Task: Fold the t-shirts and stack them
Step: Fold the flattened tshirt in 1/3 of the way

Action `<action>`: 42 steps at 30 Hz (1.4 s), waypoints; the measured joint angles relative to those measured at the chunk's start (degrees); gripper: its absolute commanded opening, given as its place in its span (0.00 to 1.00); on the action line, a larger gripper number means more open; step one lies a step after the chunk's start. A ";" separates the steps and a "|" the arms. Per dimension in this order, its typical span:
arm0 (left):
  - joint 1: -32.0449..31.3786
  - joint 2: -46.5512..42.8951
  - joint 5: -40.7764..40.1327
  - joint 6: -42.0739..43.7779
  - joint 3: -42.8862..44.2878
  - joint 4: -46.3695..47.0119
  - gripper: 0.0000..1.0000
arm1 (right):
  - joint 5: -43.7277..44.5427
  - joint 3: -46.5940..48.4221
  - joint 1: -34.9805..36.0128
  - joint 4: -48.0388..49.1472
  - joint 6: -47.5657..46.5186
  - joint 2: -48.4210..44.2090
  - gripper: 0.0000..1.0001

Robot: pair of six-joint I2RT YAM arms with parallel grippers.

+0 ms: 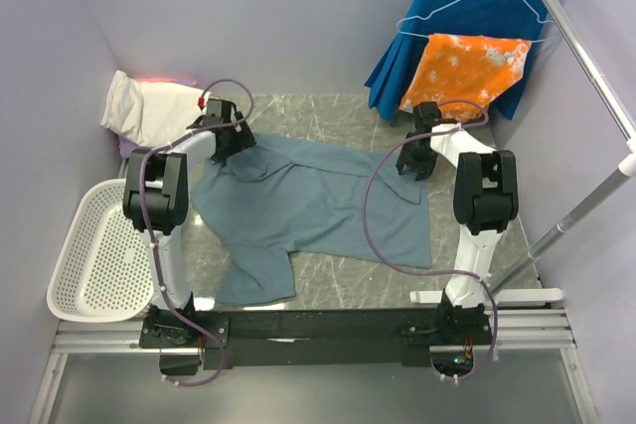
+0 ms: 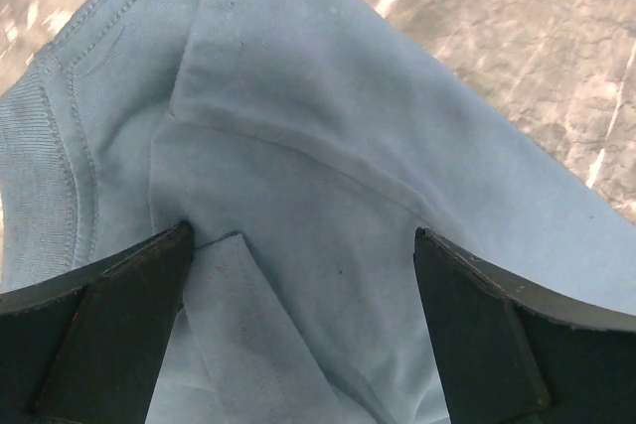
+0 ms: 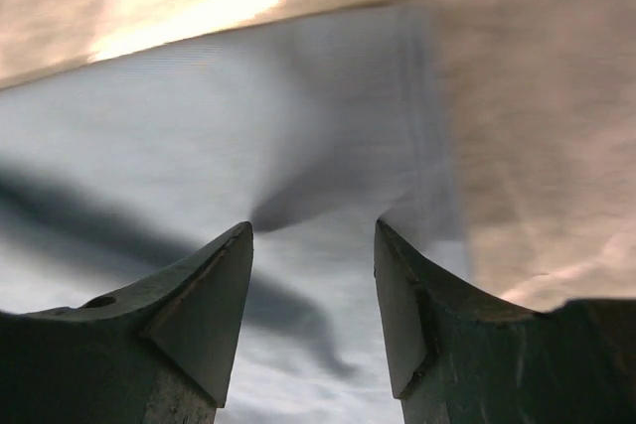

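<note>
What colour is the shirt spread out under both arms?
Plain dusty blue-grey cotton t-shirt, no pattern; clearest in the top external view.

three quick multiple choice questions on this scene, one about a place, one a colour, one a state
1. Where is the white basket? A at the far right B beside the left arm C hanging up
2. What colour is the t-shirt spread on the table? A orange B cream C blue-grey
3. The left end effector is A open over the shirt B shut on a sleeve C out of view
Answers: B, top view shows it left of that arm; C, blue-grey cloth covers the table; A, wrist view shows fingers wide apart.
</note>
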 measured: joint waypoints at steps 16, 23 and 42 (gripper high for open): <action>-1.84 1.20 -0.70 3.69 2.29 -2.58 0.99 | 11.28 19.15 -2.45 -11.41 -3.28 11.89 0.60; -2.60 -5.84 0.50 3.17 -5.35 -1.53 1.00 | 10.40 1.18 -1.81 -1.92 -4.26 -2.03 0.65; -15.41 -68.39 -2.73 -19.82 -46.05 -13.64 0.93 | -0.70 -29.83 18.91 6.51 -2.71 -39.28 0.66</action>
